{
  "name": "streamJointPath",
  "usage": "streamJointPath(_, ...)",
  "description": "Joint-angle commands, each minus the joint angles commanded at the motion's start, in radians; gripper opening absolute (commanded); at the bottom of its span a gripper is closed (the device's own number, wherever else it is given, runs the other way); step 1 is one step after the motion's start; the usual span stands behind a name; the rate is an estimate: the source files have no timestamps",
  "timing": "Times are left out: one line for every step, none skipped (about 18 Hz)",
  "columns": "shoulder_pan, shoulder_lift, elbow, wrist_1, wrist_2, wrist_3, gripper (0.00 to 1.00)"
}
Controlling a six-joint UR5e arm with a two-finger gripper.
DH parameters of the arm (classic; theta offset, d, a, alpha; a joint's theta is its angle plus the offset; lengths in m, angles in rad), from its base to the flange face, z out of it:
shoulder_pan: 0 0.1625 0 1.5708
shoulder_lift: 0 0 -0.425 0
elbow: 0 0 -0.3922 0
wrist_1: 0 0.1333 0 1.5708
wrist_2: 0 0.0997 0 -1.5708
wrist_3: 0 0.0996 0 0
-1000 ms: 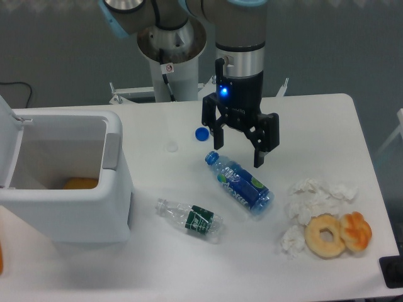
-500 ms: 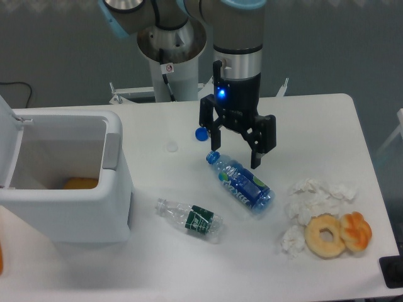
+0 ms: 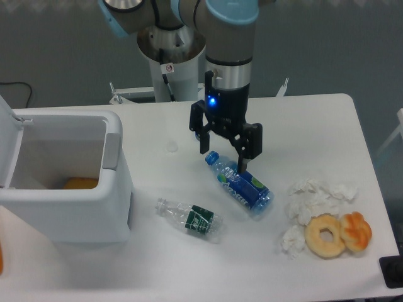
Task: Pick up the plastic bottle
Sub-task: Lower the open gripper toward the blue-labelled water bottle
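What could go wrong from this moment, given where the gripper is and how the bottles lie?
1. The open gripper hangs over the blue-labelled bottle, not the green-labelled plastic bottle; it may grab the wrong one.
2. Both bottles lie on their sides close together, so a descent could knock one and roll it.
3. The plastic bottle looks thin and crumpled; it may slip or deform when squeezed.

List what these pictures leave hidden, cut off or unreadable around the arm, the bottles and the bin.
- Loose blue cap: hidden behind the gripper in the camera view.
- White print on the plastic bottle: too small to read.
- Orange thing in the white bin: mostly hidden by the bin's front wall.
- Black object: cut off by the right edge.
- Blue-labelled bottle: whether the fingertips touch it cannot be told.
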Motion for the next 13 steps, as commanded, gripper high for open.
streamJointPath(0.0,-0.003,-0.003,0.0,0.0,0.005,1.0)
streamJointPath(-0.002,-0.006,-0.005,0.002,0.0,0.008,1.0)
streamJointPath(-0.003,-0.009,-0.005,0.002,0.002,0.015,1.0)
streamJointPath(-0.008,-0.018,-0.005,0.002,0.003,0.034,1.0)
streamJointPath(-0.011,-0.026,-0.005,0.002,0.005,0.063,1.0)
streamJointPath(-0.017,-0.031,-0.006,0.0,0.006,0.104,1.0)
streamJointPath(-0.021,-0.038,-0.009,-0.002,0.008,0.145,1.0)
streamJointPath(-0.021,-0.04,-0.017,-0.002,0.008,0.178,1.0)
streamJointPath(-0.021,-0.04,-0.024,-0.002,0.008,0.208,1.0)
streamJointPath(-0.021,-0.041,-0.029,-0.002,0.008,0.245,1.0)
streamJointPath(-0.021,-0.043,-0.029,-0.003,0.018,0.274,1.0)
streamJointPath(-0.023,-0.044,-0.032,-0.005,0.047,0.288,1.0)
streamJointPath(-0.026,-0.046,-0.041,-0.005,0.086,0.301,1.0)
